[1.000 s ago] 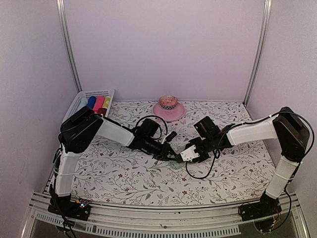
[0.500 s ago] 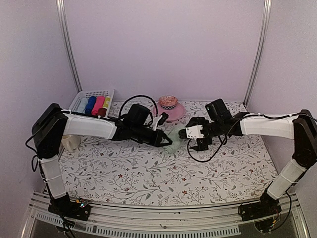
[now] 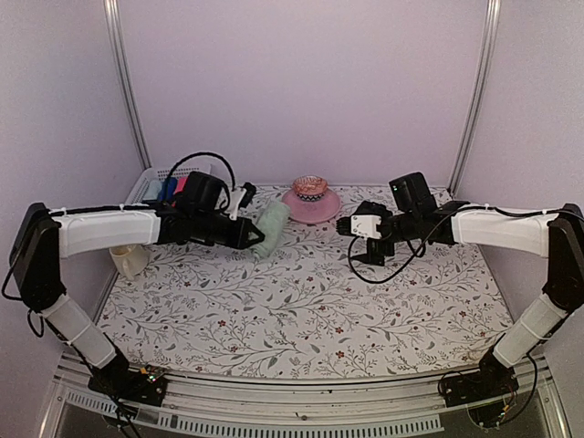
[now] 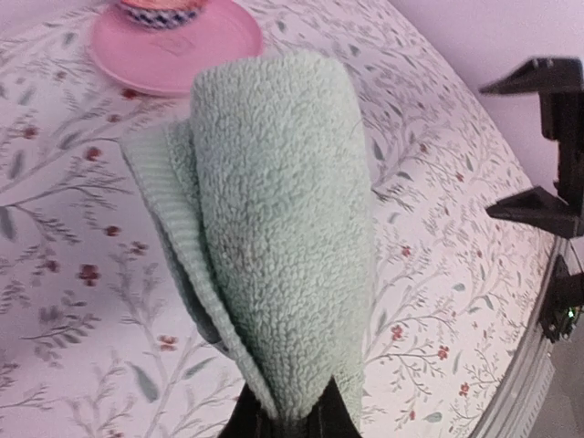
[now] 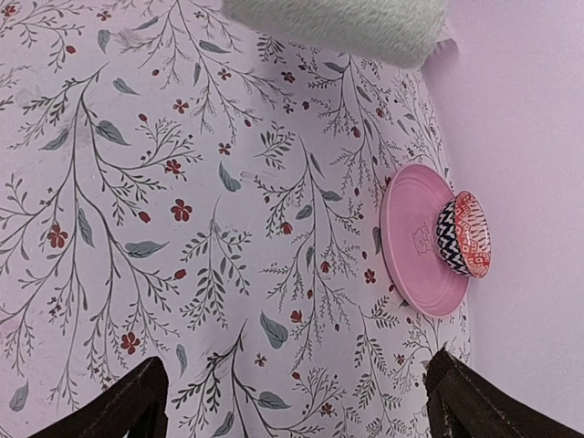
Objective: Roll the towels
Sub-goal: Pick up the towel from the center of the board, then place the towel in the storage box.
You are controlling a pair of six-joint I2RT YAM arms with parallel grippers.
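Note:
A pale green towel (image 3: 271, 228), rolled into a thick tube, hangs above the floral cover at the back left. My left gripper (image 3: 248, 234) is shut on its near end. In the left wrist view the roll (image 4: 274, 219) fills the middle, pinched between the black fingers (image 4: 315, 422) of the gripper (image 4: 285, 424) at the bottom edge. My right gripper (image 3: 363, 237) hovers over the table to the right of the plate, open and empty, well apart from the towel. Its wrist view shows the roll's end (image 5: 338, 23) far ahead of the wide-spread gripper (image 5: 297, 391).
A pink plate (image 3: 321, 209) with a small patterned bowl (image 3: 310, 188) stands at the back centre. A white basket (image 3: 149, 183) with several coloured rolls sits in the back left corner. A cream object (image 3: 130, 260) lies at the cover's left edge, under the left arm.
My left arm has carried the rolled towel from the table's middle up and back to the left, toward the basket. My right gripper has opened wide and moved up.

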